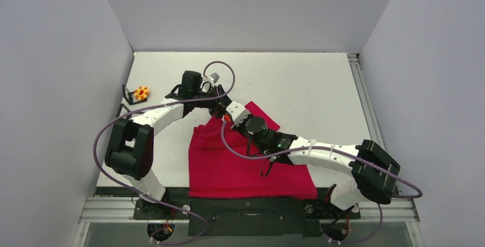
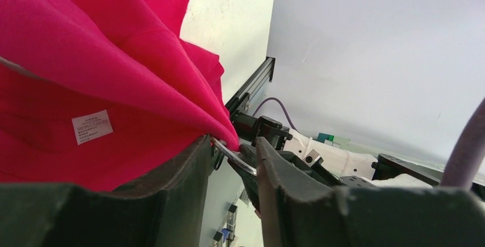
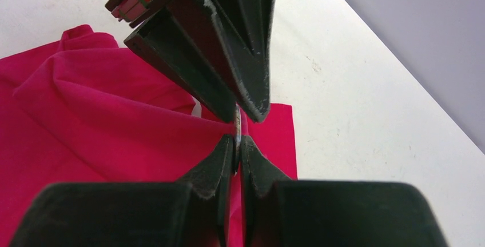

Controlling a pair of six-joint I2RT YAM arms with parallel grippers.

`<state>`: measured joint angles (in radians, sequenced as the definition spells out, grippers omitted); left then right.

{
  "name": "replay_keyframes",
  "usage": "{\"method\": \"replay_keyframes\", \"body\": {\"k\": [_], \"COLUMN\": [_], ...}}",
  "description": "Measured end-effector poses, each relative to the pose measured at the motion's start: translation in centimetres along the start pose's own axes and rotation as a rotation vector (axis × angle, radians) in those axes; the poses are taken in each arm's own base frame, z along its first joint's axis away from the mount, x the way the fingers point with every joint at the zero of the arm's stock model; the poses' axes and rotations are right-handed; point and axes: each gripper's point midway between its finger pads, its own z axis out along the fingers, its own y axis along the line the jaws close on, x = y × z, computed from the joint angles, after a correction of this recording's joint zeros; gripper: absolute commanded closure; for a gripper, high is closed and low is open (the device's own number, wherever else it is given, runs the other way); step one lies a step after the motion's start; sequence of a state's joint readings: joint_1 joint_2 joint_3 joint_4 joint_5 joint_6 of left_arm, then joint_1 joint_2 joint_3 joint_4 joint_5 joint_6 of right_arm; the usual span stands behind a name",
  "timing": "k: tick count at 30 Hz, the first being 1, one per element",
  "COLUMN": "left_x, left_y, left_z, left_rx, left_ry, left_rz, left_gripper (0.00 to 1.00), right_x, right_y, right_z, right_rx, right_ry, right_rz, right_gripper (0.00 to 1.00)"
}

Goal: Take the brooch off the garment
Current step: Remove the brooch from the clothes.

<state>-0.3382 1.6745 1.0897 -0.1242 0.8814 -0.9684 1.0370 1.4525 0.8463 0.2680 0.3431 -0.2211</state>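
I have my right gripper (image 3: 236,142) clamped on the metal brooch by a raised fold of the T-shirt (image 1: 240,170), mid-frame overhead, so the cloth stays taut while the left gripper (image 2: 233,142), narrow, straddles the metal brooch (image 2: 234,160); I cannot tell if it pinches.

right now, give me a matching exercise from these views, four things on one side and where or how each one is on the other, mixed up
Things:
1 garment
2 white label
3 orange flower-shaped piece
4 right gripper

Place or state:
A shut on a thin metal piece
B on the bare table, apart from the cloth
C red, pulled up into a peak
D on the red cloth, print showing

Pairs: 1-C, 2-D, 3-B, 4-A
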Motion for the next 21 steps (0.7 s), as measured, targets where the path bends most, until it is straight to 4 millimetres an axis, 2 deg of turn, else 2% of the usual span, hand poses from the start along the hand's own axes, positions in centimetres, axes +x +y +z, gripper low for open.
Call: {"method": "replay_keyframes", "body": {"k": [3,10,13,15,16,17,21], "left_x": [0.13,0.15,0.34,0.38,0.37,0.34,0.19], "left_y": [0.2,0.31,0.26,0.36,0.4,0.47,0.63], "left_z": [0.09,0.14,0.22,0.36,0.4,0.46,0.59], "left_rx": [-0.002,0.0,0.005,0.007,0.007,0.006,0.005], "left_ry": [0.01,0.018,0.029,0.036,0.039,0.039,0.039], "left_rz": [-0.004,-0.01,-0.014,-0.025,-0.033,-0.041,-0.069], "left_gripper": [0.77,0.67,0.73,0.84,0.89,0.98,1.0], "right_x": [-0.05,0.03,-0.05,-0.05,0.02,0.16,0.69], "right_y": [0.04,0.21,0.19,0.14,0.15,0.22,0.47], "right_z": [0.08,0.27,0.27,0.28,0.3,0.37,0.51], "right_rx": [0.0,0.001,0.001,0.004,0.005,0.003,-0.004], "right_ry": [0.002,0.013,0.011,0.012,0.014,0.018,0.035], "right_rz": [-0.001,-0.007,-0.007,-0.007,-0.008,-0.013,-0.029], "right_gripper": [1.0,1.0,1.0,0.98,0.94,0.92,0.78]}}
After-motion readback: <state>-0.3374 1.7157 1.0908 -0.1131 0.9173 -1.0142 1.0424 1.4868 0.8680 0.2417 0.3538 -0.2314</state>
